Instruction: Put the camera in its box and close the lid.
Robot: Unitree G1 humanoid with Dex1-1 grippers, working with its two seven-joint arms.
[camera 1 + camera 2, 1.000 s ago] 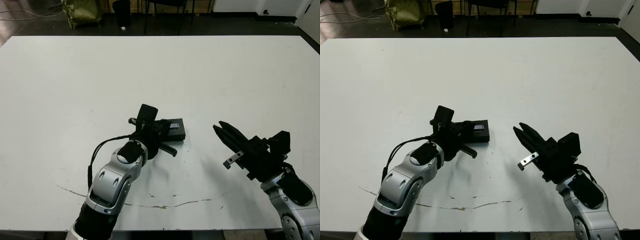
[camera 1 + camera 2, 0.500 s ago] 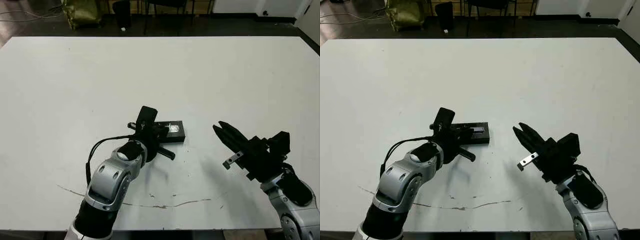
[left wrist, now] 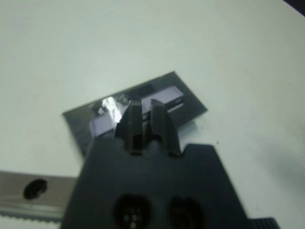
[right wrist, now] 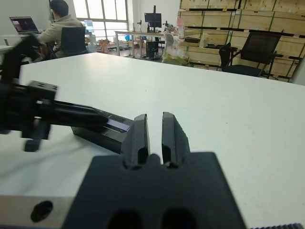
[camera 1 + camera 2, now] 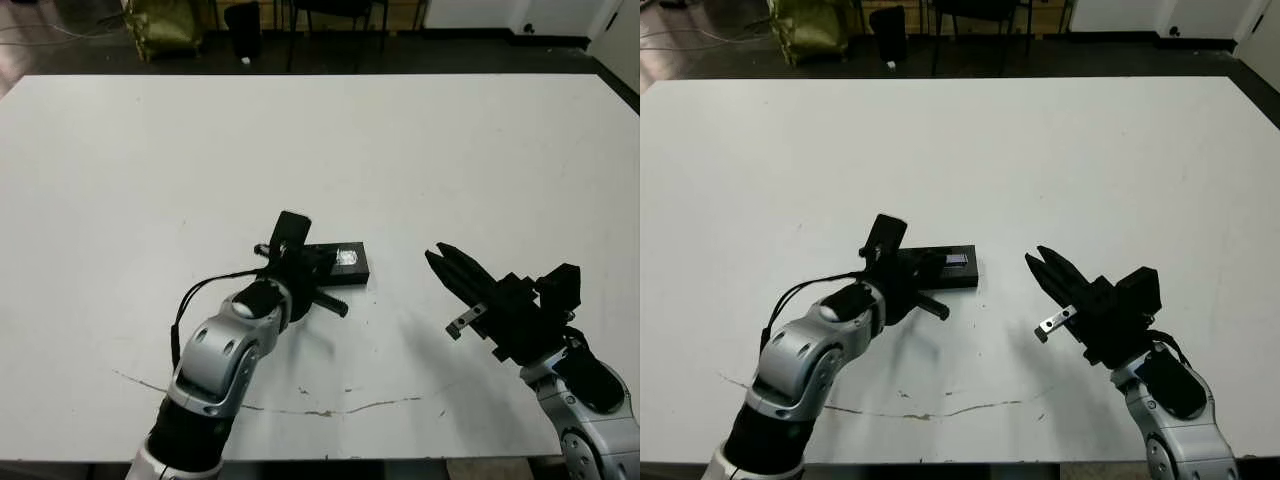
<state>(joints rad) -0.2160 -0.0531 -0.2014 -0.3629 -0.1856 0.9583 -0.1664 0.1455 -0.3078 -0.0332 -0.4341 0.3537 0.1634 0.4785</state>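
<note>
The black lid (image 5: 348, 259), with its pale shiny strip (image 3: 164, 94), lies flat on top of the box (image 4: 97, 137) near the table's middle. Only the box's dark side wall shows. The camera is hidden. My left gripper (image 5: 318, 263) is shut, and its fingertips (image 3: 135, 109) rest on the lid's middle, over the strip. My right gripper (image 5: 437, 257) hovers to the right of the box, a short way off, pointing toward it. It is shut with nothing between its fingers (image 4: 138, 129).
A thin cracked line (image 5: 330, 408) runs across the white table near its front edge. Beyond the far edge stand chairs (image 5: 330, 10) and a yellow-green bag (image 5: 160, 25). A person (image 4: 59, 24) sits at a desk far behind.
My left arm has drifted slightly to the left over the lid, and the strip now glints. The right arm has not moved.
</note>
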